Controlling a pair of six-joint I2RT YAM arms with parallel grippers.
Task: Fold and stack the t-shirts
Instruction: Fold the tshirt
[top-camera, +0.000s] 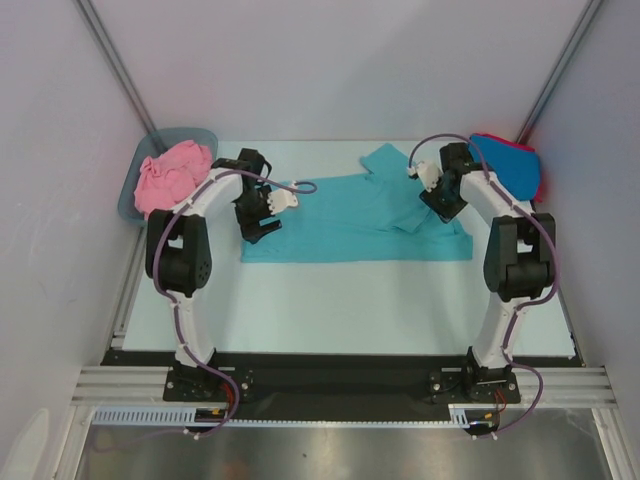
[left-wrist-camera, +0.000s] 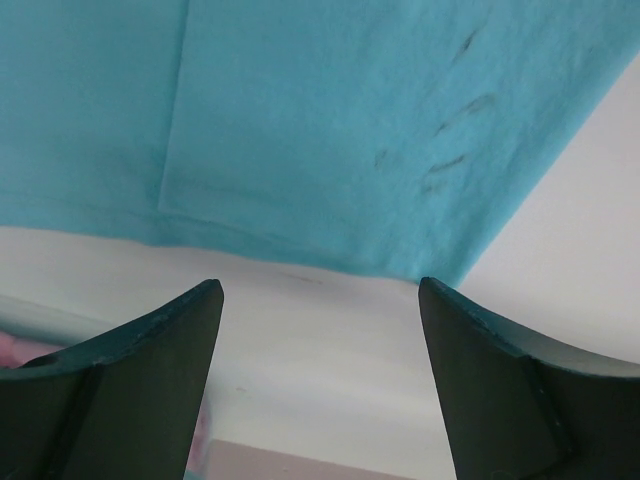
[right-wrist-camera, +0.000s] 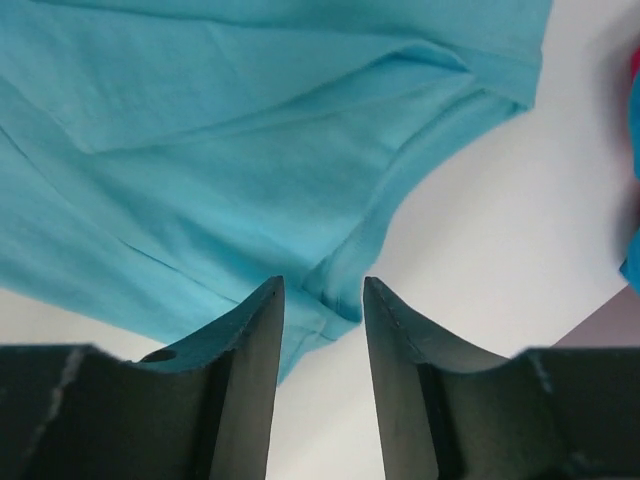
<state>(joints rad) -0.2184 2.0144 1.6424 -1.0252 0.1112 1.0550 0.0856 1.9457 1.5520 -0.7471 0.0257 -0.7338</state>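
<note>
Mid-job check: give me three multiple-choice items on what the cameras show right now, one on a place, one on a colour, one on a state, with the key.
1. Where does the pink t-shirt lie?
A. bunched in the tub at the far left
B. flat on the middle of the table
C. draped over the right arm

2. What colour is the spread-out t-shirt between the two arms?
A. red
B. teal
C. pink

3. How do the left fingers stand?
A. shut on a sleeve
B. shut on nothing
C. wide apart, holding nothing

Key:
1 A: the top view shows the pink cloth heaped inside the tub's rim.
2 B: the cloth is teal in all three views.
3 C: the left wrist view shows bare table between the two fingers, with the cloth's edge beyond their tips.
</note>
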